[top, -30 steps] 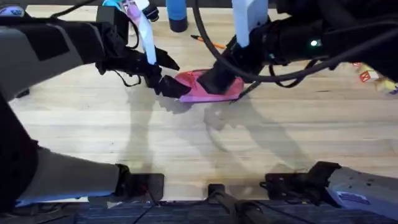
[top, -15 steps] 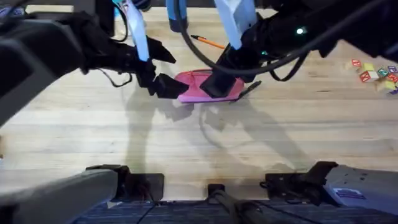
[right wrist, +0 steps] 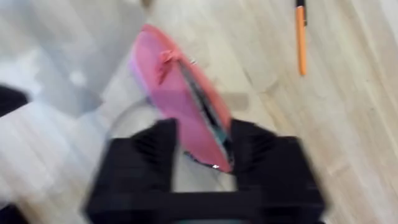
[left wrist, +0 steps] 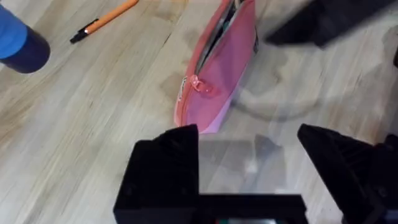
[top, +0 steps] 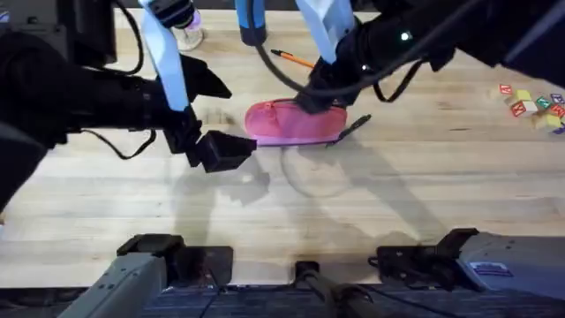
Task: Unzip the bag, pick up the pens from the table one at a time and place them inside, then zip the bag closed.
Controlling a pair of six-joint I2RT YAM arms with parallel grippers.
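One claw has released: the left claw (top: 231,150), spread empty, has drawn back from the pink bag (top: 287,124) near the table's (top: 291,221) far edge. Right claw (right wrist: 200,152) hovers above the bag's half-open end. Orange pen (top: 296,60) remains unloaded.

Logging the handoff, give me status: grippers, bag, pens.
Left gripper open, clear of the bag. Right gripper is in the air above the bag's unzipped end. Orange pen on the table beyond the bag. Nothing in the way.
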